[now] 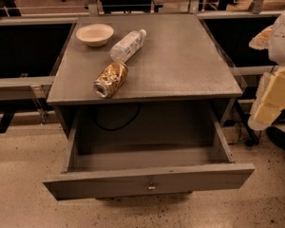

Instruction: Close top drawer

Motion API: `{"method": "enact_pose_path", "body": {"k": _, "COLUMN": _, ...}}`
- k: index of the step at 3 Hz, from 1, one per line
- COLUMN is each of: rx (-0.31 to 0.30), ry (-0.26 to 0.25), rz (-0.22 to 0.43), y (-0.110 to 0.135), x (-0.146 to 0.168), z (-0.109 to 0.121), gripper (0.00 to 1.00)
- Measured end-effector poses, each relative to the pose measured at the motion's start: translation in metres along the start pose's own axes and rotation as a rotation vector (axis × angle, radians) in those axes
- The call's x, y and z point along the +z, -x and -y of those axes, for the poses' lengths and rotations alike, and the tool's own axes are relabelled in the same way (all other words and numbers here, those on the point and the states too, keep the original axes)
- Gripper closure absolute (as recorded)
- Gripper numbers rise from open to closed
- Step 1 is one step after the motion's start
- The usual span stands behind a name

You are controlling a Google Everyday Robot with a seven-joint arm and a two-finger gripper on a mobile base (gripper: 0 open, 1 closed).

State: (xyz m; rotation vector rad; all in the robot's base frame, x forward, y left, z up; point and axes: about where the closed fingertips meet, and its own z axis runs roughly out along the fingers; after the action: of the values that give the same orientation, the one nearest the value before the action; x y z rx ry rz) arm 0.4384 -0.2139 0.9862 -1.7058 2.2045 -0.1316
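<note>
Nearest the camera: one top drawer (147, 179), grey, wide and shallow, pulled well out of its cabinet toward the viewer. Its long flat front sits at the bottom of the view above the speckled floor (19, 151), and both side walls run back into the dark opening.

One cabinet (180, 61), grey with a flat square top, stands directly behind and above the drawer. Three items lie on the left half of its top.

One gripper (273, 99), pale yellow and white, is at the right edge of the view. It is beside the cabinet's right side, well above the top, and well apart from the drawer front. It is open. Nothing is seen in its grasp.

One clear plastic bottle (127, 45) lies on its side, white cap pointing back and right.

One gold can (111, 79) lies on its side near the front edge, just beside the bottle's base.

One pale bowl (94, 33) stands upright at the rear left, near the bottle.

One dark cable (116, 125) loops inside the opening.

One small brass knob (151, 186) sits at the centre of the drawer front.
</note>
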Motion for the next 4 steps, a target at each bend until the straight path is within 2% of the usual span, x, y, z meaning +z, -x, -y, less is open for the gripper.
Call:
{"method": "enact_pose_path", "body": {"k": 1, "rx": 0.0, "ry": 0.0, "rz": 0.0, "y": 0.0, "x": 0.0, "z": 0.0, "gripper": 0.0}}
{"method": "enact_pose_path", "body": {"k": 2, "rx": -0.002, "ry": 0.03, "rz": 0.011, "y": -0.003, "x": 0.034, "z": -0.01, "gripper": 0.0}}
{"method": "enact_pose_path", "body": {"k": 3, "rx": -0.029, "ry": 0.064, "rz": 0.055, "y": -0.007, "x": 0.094, "z": -0.039, "gripper": 0.0}}
{"method": "enact_pose_path", "body": {"k": 4, "rx": -0.091, "ry": 0.125, "rz": 0.076, "y": -0.009, "x": 0.153, "z": -0.083, "gripper": 0.0}}
